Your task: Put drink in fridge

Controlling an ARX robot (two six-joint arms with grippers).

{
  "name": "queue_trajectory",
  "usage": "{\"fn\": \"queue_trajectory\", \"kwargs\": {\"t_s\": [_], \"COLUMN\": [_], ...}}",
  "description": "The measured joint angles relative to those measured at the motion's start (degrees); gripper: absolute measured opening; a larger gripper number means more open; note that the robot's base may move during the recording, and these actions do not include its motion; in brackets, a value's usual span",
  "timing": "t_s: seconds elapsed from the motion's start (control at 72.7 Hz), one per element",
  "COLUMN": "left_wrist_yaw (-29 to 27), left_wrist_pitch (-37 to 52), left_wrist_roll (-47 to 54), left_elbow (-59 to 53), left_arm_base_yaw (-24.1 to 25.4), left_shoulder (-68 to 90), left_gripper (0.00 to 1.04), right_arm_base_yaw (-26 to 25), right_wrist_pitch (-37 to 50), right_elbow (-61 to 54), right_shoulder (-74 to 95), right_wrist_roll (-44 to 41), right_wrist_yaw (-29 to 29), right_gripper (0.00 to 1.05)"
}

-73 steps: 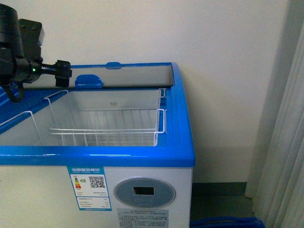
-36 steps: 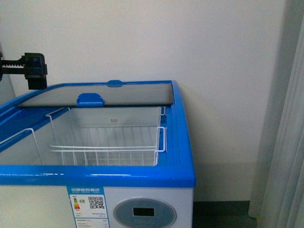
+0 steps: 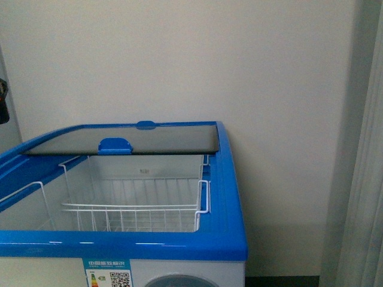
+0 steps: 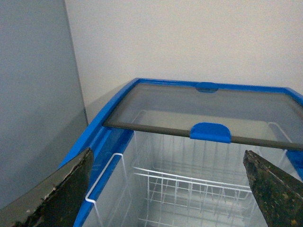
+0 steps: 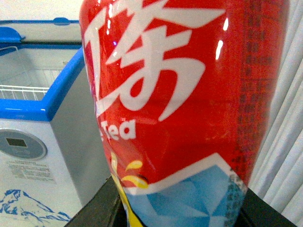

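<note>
The fridge is a white chest cooler with a blue rim. Its glass lid is slid to the back, and a white wire basket hangs in the open part. My left gripper is open and empty above the opening, with its fingers wide apart over the basket. Only a dark bit of the left arm shows in the front view. My right gripper is shut on the drink, whose red label fills its view. The fridge stands beyond it, to one side.
A pale wall rises behind the fridge. A grey curtain hangs at the right and also shows in the right wrist view. A tall grey cabinet side stands close by the fridge's left end.
The fridge now sits lower in the front view than before. The left arm and gripper have slid out past the left edge of that view.
</note>
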Motion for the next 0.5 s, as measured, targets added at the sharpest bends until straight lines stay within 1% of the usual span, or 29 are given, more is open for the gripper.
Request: {"fn": "queue_trajectory", "kwargs": {"t_s": [0.124,0.206,0.248,0.316,0.385,0.495], "left_wrist_yaw": [-2.4,-2.8,-4.5,-4.87,-6.99,-9.97], "left_wrist_pitch": [0.94,1.16,1.7,1.25,1.84,-0.13], "left_wrist_roll": [-0.55,-1.01,-1.07,-1.62,-1.25,-1.84], "left_elbow": [-6.03,-9.18,-11.32,-13.81,-16.46,-20.46], "left_arm_base_yaw": [-0.85,-0.87,-1.07,-1.22,-2.08,-4.48], "left_shoulder": [-5.38,-8.13,-9.73,-11.93,-14.1,-18.38], "left_gripper": [0.97,0.97,0.97,0.97,0.97,0.97], "right_arm_base_yaw": [0.0,0.0,0.0,0.0,0.0,0.0], "right_wrist_pitch": [0.0,0.0,0.0,0.0,0.0,0.0], "right_elbow": [0.0,0.0,0.0,0.0,0.0,0.0], "right_shoulder": [0.0,0.0,0.0,0.0,0.0,0.0], "right_wrist_roll": [0.0,0.0,0.0,0.0,0.0,0.0], "right_wrist_yaw": [0.0,-0.02,0.0,0.0,0.0,0.0], "right_gripper": [0.37,0.37,0.37,0.37,0.37,0.37]}}
